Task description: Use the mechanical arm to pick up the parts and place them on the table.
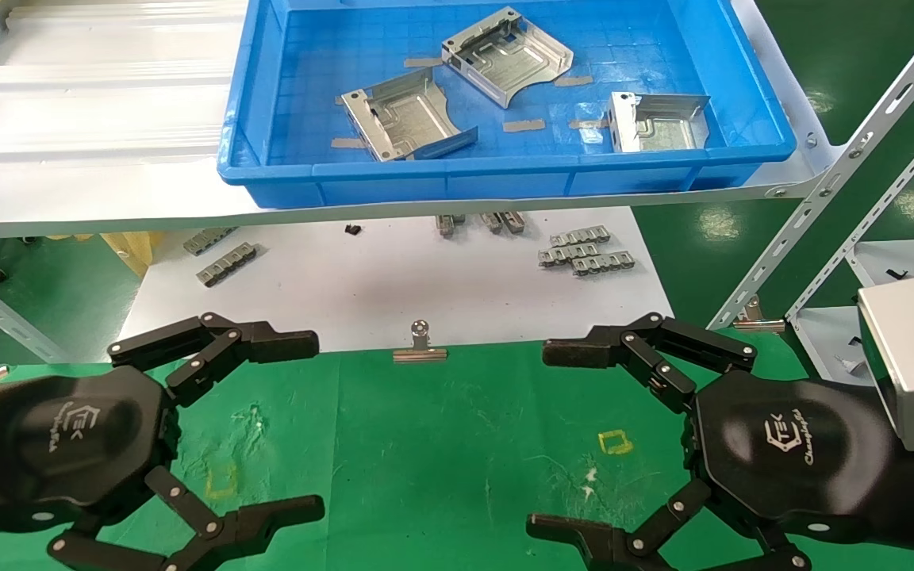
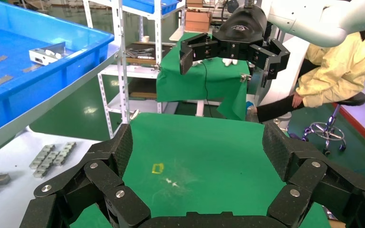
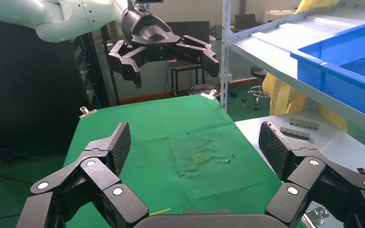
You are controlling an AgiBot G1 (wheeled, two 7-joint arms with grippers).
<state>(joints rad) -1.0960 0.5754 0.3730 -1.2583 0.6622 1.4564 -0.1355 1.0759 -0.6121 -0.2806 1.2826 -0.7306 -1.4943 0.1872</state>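
So both arms are just hanging high over the wide flat table with the green cloth cover (image 1: pixel 441 444), one on each side, palms facing each other. The left black hexagonal-palmed gripper with linked fingers (image 1: pixel 298 424) has its fingers spread wide apart and nothing between them. Same deal with the right black gripper with the white logo (image 1: pixel 556 436): fingers fully splayed, holding nothing. In the wrist views each one looks across the green cloth at the other, also wide open.

The parts are nowhere near either of them. All three shiny silver stamped sheet-metal plates with bent-up flanges sit up in the blue plastic bin (image 1: pixel 505 178) on the ribbed grey shelf (image 1: pixel 92 103), well beyond the fingertips. One plate (image 1: pixel 403 120) lies toward the bin's left-middle, a second plate (image 1: pixel 505 55) is further back near the centre, and the third plate (image 1: pixel 655 123) is over by the right wall.

Under the shelf there's a white board (image 1: pixel 393 277) with small grey toothed clip strips (image 1: pixel 584 254) scattered on it, and a silver binder clip (image 1: pixel 420 345) pinching the far edge of the green cloth, roughly midway between the two grippers.
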